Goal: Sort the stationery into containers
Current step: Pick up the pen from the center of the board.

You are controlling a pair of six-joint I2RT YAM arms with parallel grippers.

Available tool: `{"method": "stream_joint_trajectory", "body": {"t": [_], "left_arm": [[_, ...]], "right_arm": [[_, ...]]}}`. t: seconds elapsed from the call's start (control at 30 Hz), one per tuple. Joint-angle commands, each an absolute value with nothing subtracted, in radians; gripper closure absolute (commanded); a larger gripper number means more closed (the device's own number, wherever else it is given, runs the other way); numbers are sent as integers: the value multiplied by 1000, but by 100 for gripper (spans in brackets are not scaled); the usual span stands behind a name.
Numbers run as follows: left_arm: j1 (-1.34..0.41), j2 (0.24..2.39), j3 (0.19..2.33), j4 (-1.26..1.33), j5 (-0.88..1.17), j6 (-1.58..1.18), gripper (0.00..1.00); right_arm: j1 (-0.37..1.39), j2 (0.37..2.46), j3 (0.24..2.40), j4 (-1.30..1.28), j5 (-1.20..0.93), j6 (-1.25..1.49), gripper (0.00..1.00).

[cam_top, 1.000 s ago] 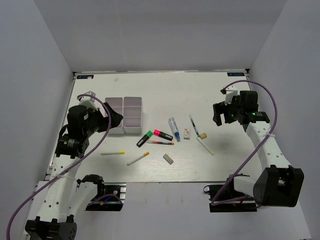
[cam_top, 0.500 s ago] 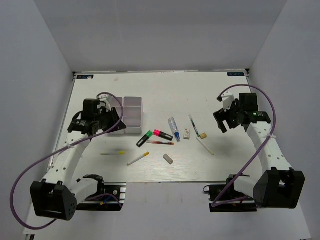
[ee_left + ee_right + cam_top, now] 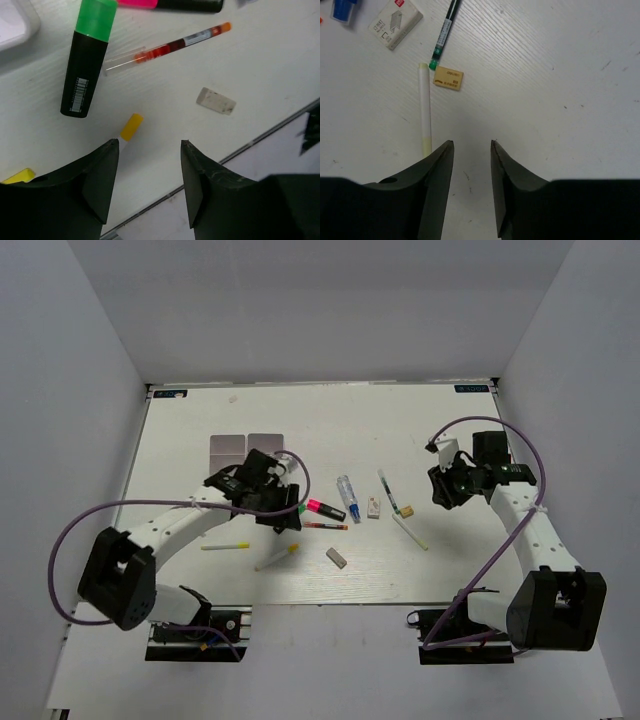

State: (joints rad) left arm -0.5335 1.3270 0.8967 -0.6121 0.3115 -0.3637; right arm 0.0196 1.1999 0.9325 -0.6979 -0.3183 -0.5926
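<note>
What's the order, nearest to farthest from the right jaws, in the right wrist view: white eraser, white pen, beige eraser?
1. White pen, lower left.
2. Beige eraser, by the pen's far end.
3. White eraser, top left corner.

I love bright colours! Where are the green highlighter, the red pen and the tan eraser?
green highlighter [image 3: 85, 65]: left wrist view, on its black body.
red pen [image 3: 167, 47]: left wrist view, middle of the barrel.
tan eraser [image 3: 448, 78]: right wrist view, on its top face.
</note>
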Motion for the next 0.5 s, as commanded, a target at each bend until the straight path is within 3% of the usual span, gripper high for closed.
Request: {"method": "stream_joint_trajectory", "body": {"t": [0.0,0.03,0.1,0.47], "left_arm": [[-603,1377,933,-588,125,-368,37],[-630,1378,943,-588,89,-368,34],[-652,1391,954,-598,-17,-377,33],[-735,1497,974,-549,-216,-325,31]], "right_arm": [[18,1215,969,-666,-400,-586,57],[17,1219,971,-666,-409,-580,51],[18,1226,971,-672,-414,-580,50],[18,1241,954,-672,-414,-583,48]]}}
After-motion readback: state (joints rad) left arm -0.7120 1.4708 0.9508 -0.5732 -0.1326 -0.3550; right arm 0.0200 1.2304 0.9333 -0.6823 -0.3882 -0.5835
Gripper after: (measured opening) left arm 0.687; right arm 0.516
